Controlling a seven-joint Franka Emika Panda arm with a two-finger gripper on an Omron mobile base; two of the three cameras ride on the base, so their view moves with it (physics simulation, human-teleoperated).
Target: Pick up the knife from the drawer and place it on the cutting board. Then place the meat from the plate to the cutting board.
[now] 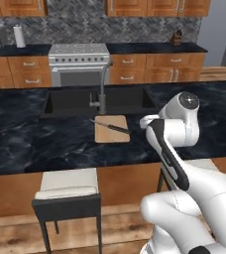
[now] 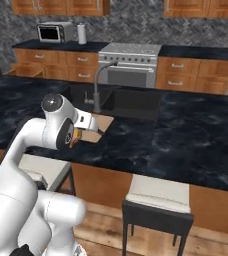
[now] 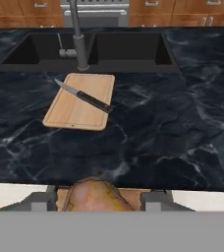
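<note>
Holding the meat [image 3: 97,197] pinched in the claw [image 3: 98,201], up over the counter edge, ready to go to the cutting board [image 3: 79,101] by the sink, where the knife [image 3: 82,96] already lies across it

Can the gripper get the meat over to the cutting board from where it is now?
Probably yes. The gripper holds the meat at the near counter edge, and the dark counter lies bare up to the cutting board. The knife lies across the board's far corner; the near part stays free.
</note>
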